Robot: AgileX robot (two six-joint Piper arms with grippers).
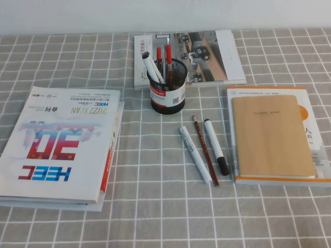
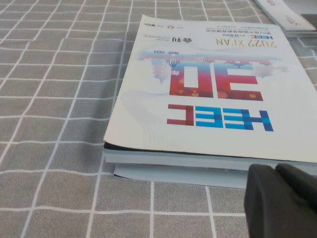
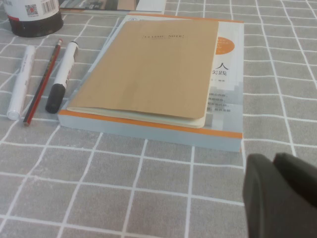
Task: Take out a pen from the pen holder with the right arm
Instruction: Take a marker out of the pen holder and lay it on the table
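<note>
Magazine (image 1: 62,144) reads "HEEC" and "2022 XI'AN"; pens (image 1: 167,56) stand in the black pen holder (image 1: 168,95) mid-table, my right gripper (image 3: 273,166) is fully closed, empty, near the tan notebook (image 1: 271,137), left gripper (image 2: 275,173) closed too, empty, beside the magazine.

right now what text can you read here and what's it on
"HEEC": white magazine
"30": same magazine
"2022 XI'AN": same magazine
"CLASSIC NOTE" (faint): tan notebook
"人": book under the notebook
pen holder label: too small to read
left end effector by the magazine's edge, right end effector shut near the book's corner: no text
</note>
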